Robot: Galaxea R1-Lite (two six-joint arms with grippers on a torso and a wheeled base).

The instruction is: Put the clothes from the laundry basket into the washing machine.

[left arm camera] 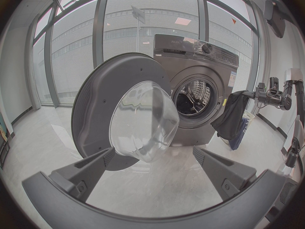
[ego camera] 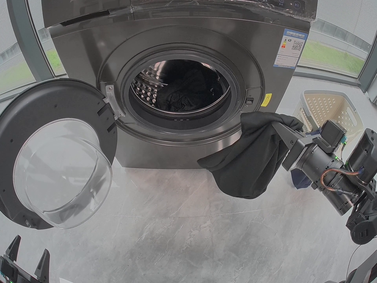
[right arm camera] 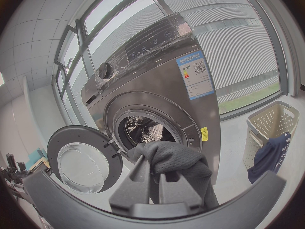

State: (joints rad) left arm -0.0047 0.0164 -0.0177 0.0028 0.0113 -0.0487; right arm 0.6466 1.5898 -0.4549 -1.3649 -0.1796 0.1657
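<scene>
The washing machine point(ego camera: 176, 32) is finished in dark metallic grey, and the hanging garment point(ego camera: 245, 162) is coloured black. The laundry basket point(ego camera: 326, 107) is coloured pale beige and patterned with small perforations; the cloth point(right arm camera: 270, 156) over its rim is dyed navy with white markings.

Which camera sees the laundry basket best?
The right wrist view: the laundry basket stands nearly whole beside the washing machine, a navy garment draped over its rim. The head view shows its top, partly behind the right arm. The left wrist view shows a distant sliver.
</scene>
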